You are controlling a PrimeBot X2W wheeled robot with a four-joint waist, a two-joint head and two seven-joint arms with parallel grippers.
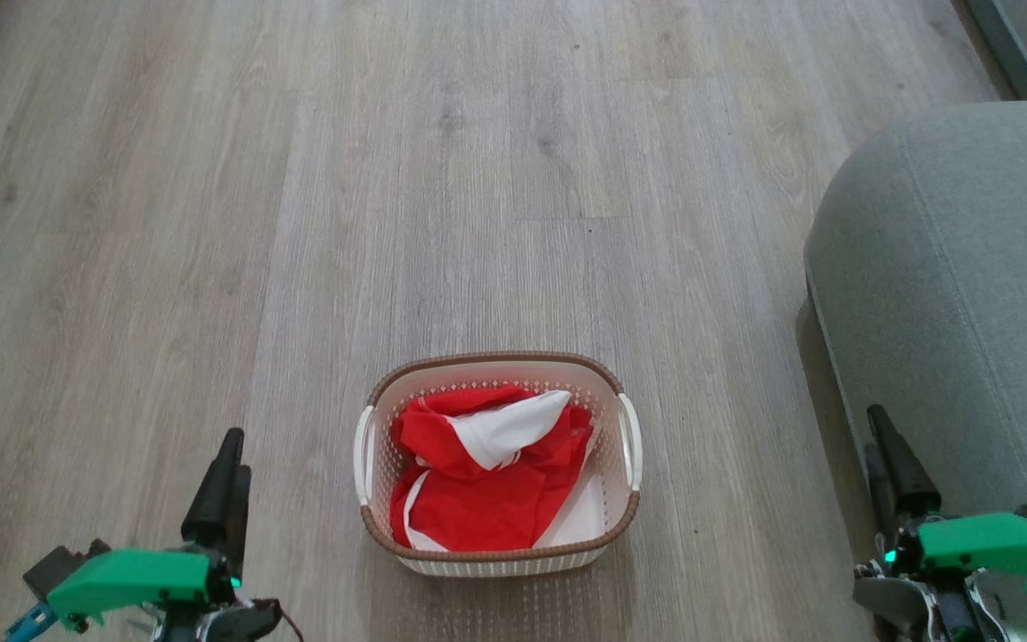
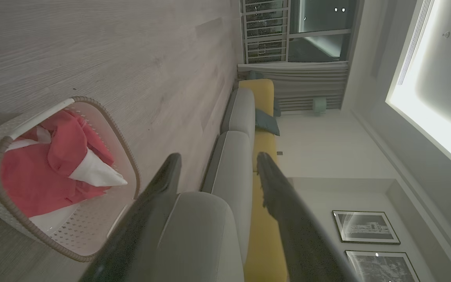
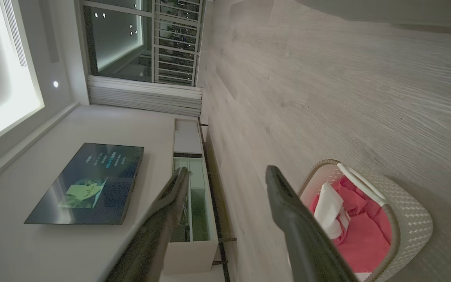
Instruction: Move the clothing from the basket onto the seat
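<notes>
Both the left gripper (image 1: 235, 450) and right gripper (image 1: 875, 430) gape empty, so one should drop straight into the oval cream plastic basket (image 1: 496, 359), left of the grey-green upholstered seat (image 1: 950, 294), and pinch a thick fold of the crumpled red-and-white fabric clothing (image 1: 487, 486) inside.

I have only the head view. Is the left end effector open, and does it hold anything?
Observer: The left wrist view shows the left end effector open, holding nothing.
Operator: And the right one?
Observer: The right end effector is open and empty too.
Operator: Does the seat continue beyond my picture?
Observer: Yes, the seat is one end of a long sofa with a yellow backrest.
</notes>
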